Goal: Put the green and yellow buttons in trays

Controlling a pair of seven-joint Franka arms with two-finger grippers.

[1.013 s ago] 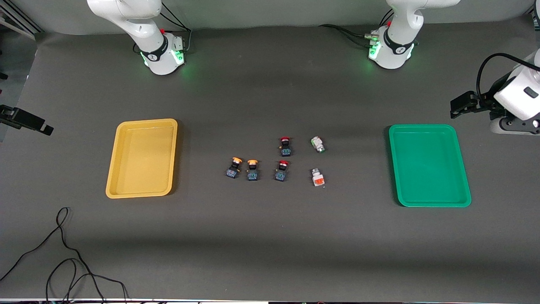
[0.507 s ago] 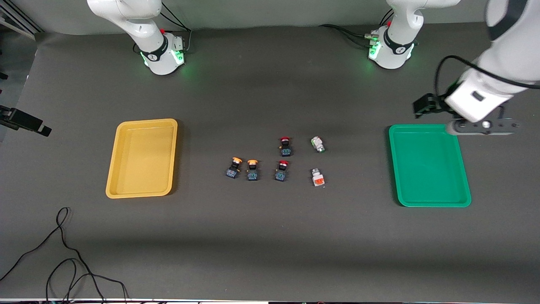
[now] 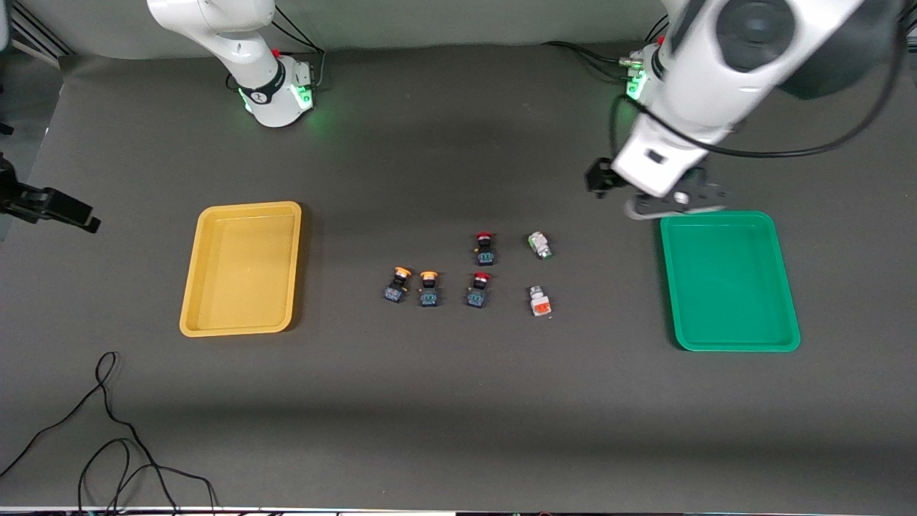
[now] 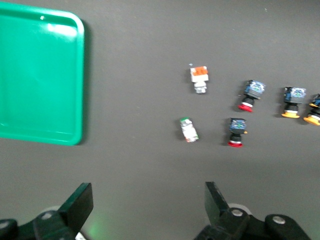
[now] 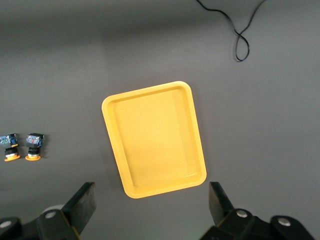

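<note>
Currently the left gripper (image 4: 145,210) is hanging wide open and empty over bare mat beside the shallow green plastic tray (image 3: 788,287); the right gripper (image 5: 150,212), likewise open and empty, is waiting above the yellow plastic tray (image 3: 193,287). Four green and yellow buttons (image 3: 539,245) are lying mid-table. Risk: grabbing a neighbouring red-capped black switch (image 3: 484,248).

Robotics lab bench. Two white arms, bases (image 3: 276,93) and (image 3: 663,86) lit green, bolted at one edge of a table (image 3: 458,401) under dark grey matting. Loose black cable (image 3: 107,437) trails along the near edge. Small switches (image 3: 428,288) laid out between two plastic trays (image 3: 240,269).
</note>
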